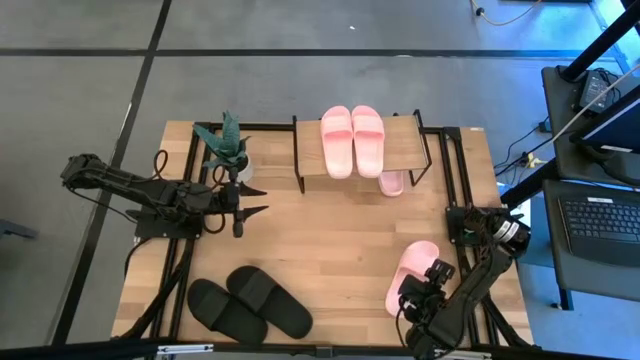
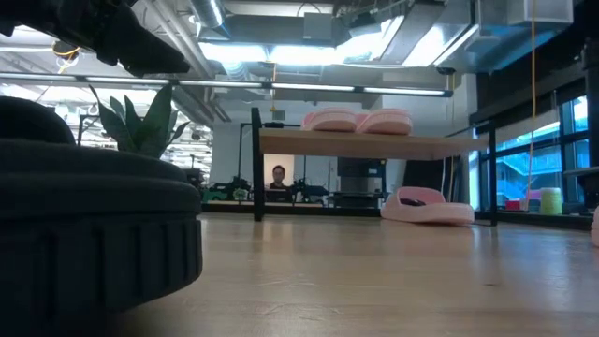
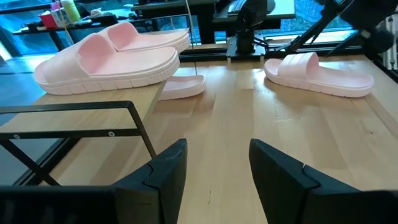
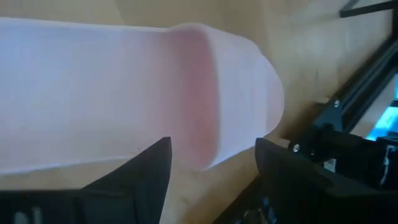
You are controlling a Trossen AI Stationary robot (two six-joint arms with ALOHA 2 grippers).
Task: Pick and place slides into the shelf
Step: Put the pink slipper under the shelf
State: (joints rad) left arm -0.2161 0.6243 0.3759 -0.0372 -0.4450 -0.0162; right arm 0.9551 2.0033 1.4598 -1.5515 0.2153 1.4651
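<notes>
Nearest the front edge of the table, we see the black pair of slides [image 1: 250,303] lying side by side, untouched. To their right, at the table's front right, a single pink slide [image 1: 412,275] lies flat on the wood. The right gripper [image 1: 428,290] hangs directly over it; in the right wrist view its fingers [image 4: 146,171] stand wide apart, framing the slide's rounded end [image 4: 205,93], and hold nothing.

Mid-table on the left side, the left gripper [image 1: 252,199] hovers above bare wood beside the potted plant [image 1: 226,146], its fingers [image 3: 168,168] parted and empty, pointing toward the shelf.

Farthest back stands the shelf [image 1: 405,148]. One pink pair [image 1: 352,140] already rests on its top board, and a further pink slide [image 1: 392,182] lies on the tabletop, partly under the shelf's front edge near its right end.

We judge these slides to be light, moulded foam: soft enough to give under the fingers, yet stiff enough to keep their shape when lifted. The matte surface should offer fair friction. The wide strap looks like the best place to take hold, or else the sole pinched across its width at one side; a grip at the toe or heel alone would likely let the slide droop and swing.
</notes>
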